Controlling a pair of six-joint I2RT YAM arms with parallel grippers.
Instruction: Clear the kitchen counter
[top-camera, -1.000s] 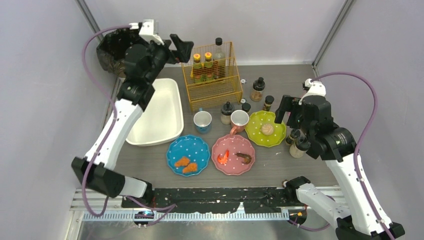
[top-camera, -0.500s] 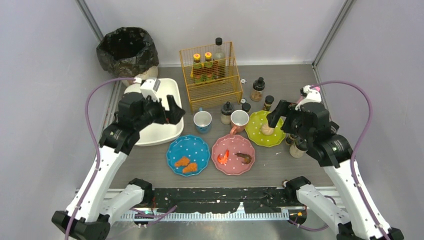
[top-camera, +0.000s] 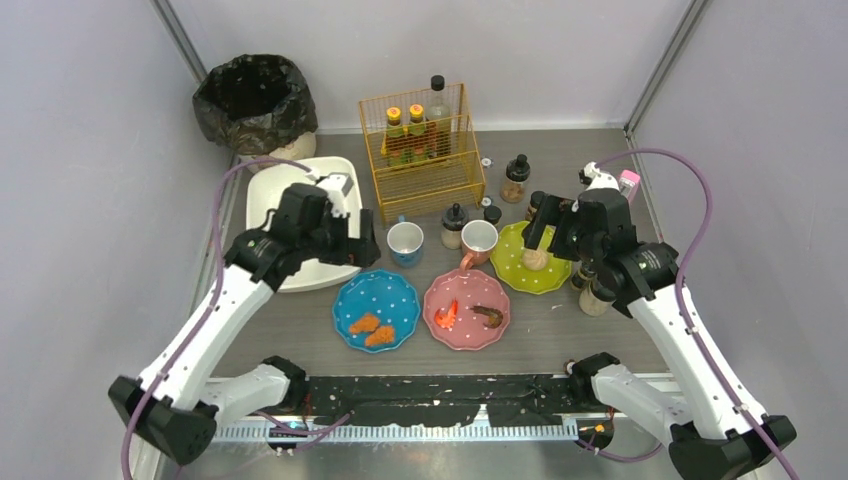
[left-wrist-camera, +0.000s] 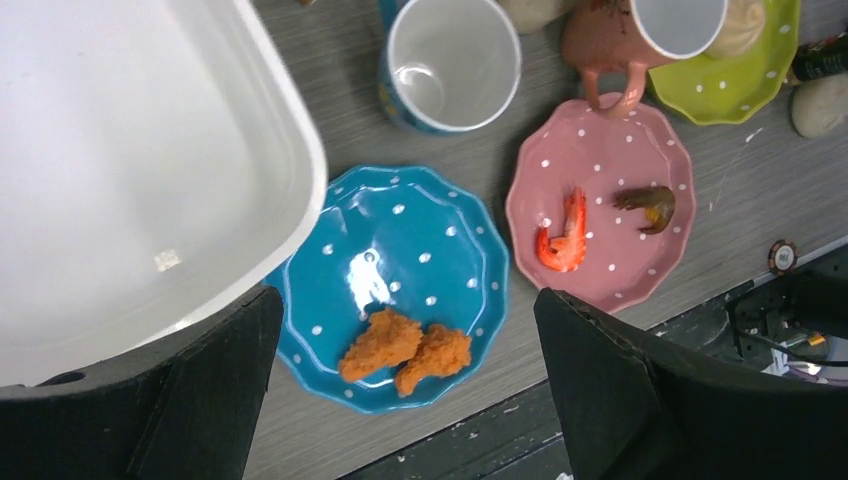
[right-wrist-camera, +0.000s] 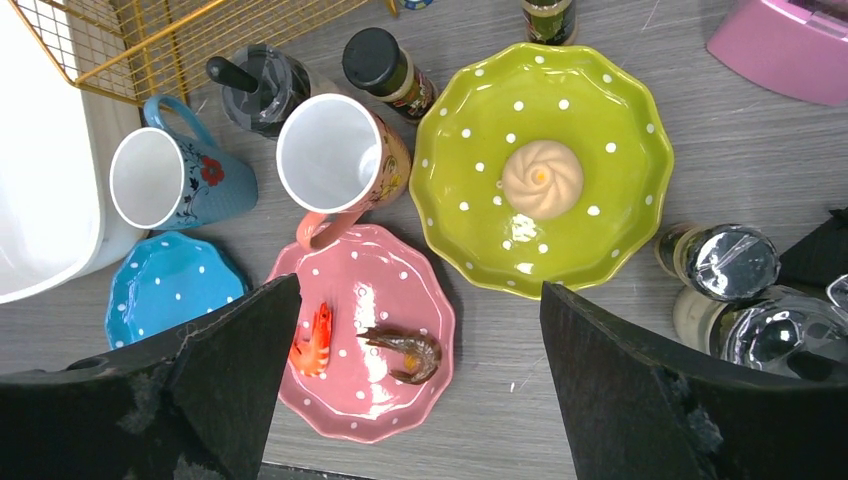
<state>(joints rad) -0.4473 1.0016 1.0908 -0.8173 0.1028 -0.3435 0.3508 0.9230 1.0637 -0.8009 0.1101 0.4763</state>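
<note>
Both jaws gape wide, empty. Spice jars (right-wrist-camera: 718, 262) crowd just right of the green plate (right-wrist-camera: 470, 190); a careless right-arm descent there could topple them.

White-dotted blue plate (left-wrist-camera: 425, 250), pink plate (left-wrist-camera: 600, 165); blue mug (right-wrist-camera: 205, 185) seemingly floral

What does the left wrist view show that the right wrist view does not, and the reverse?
Only left wrist: two orange fried pieces on the blue plate. Only right wrist: the gold wire rack and a pink box. Both: the pink plate with its shrimp, the blue mug and the pink mug.
</note>
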